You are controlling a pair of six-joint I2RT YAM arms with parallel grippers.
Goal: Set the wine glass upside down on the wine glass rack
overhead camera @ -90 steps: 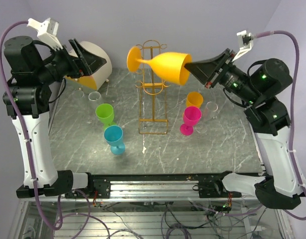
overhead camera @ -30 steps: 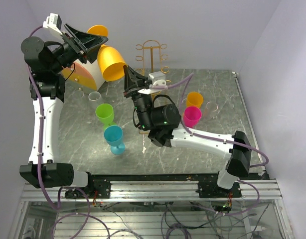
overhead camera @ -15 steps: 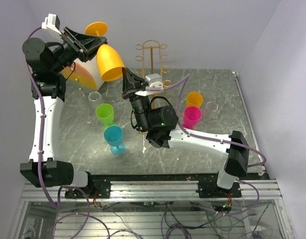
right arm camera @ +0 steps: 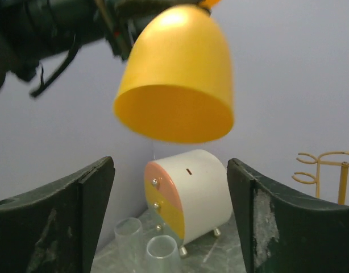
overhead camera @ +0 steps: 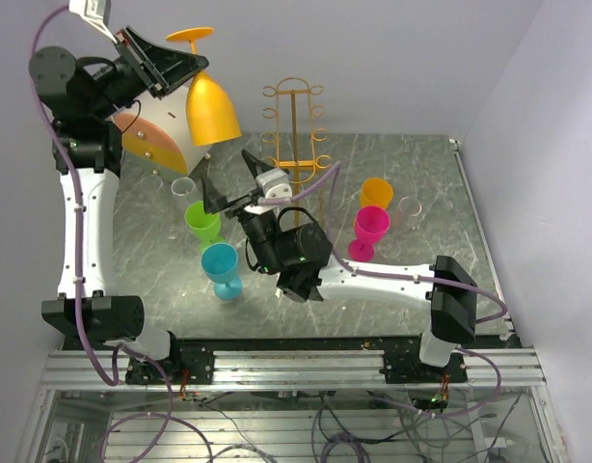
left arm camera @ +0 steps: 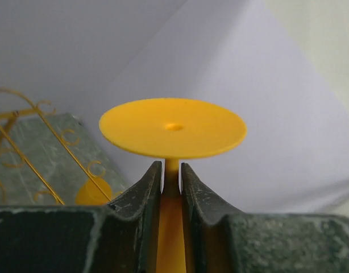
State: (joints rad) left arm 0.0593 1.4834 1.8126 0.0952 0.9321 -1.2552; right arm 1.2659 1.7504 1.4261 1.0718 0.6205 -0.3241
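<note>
My left fingers (left arm camera: 145, 193) are clamped on the thin stem of the orange plastic wine glass (overhead camera: 211, 108), bowl-down, high and left of the yellow wire rack (overhead camera: 294, 130). My right fingers (right arm camera: 83, 193) stand apart, empty, beneath it. The glass is likely light, stiff and slick, so the stem grip suits.

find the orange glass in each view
top external: glass upper left, upside down, stem in left tool.
left wrist: glass centre, foot above the left tool.
right wrist: glass top centre, mouth down.
shared landmark: rack, in all three.
</note>
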